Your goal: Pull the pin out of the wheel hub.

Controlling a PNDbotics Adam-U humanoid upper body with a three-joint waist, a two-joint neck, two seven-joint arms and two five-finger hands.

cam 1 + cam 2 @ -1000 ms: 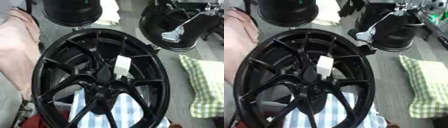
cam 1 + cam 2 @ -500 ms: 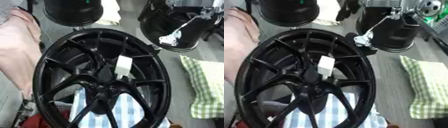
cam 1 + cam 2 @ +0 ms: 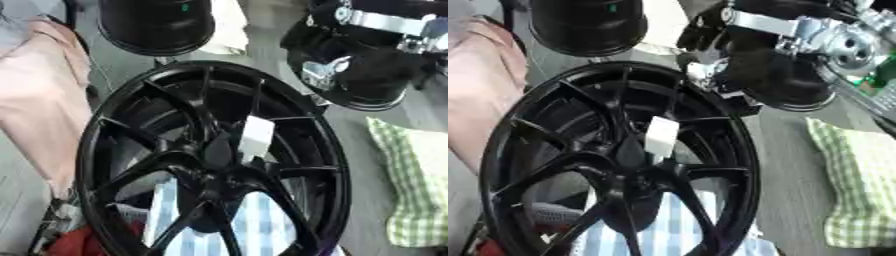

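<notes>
the wheel hub (image 3: 210,160) is glossy black metal, lying on blue checked cloth (image 3: 254,225) beside green checked cloth (image 3: 416,185).

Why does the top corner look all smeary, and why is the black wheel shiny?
In the left eye view the right robot hand is smeared by motion blur, so its fingers cannot be made out. In the right eye view the silver arm joint glares brightly and is soft too. The wheel hub shows pale streaks of light on its glossy spokes. The white tag looks sharper.

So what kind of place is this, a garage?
Probably a workshop bench set up for wheel work: a large black spoked wheel rim, two black round drums behind it, and checked cloths underneath and beside.
</notes>
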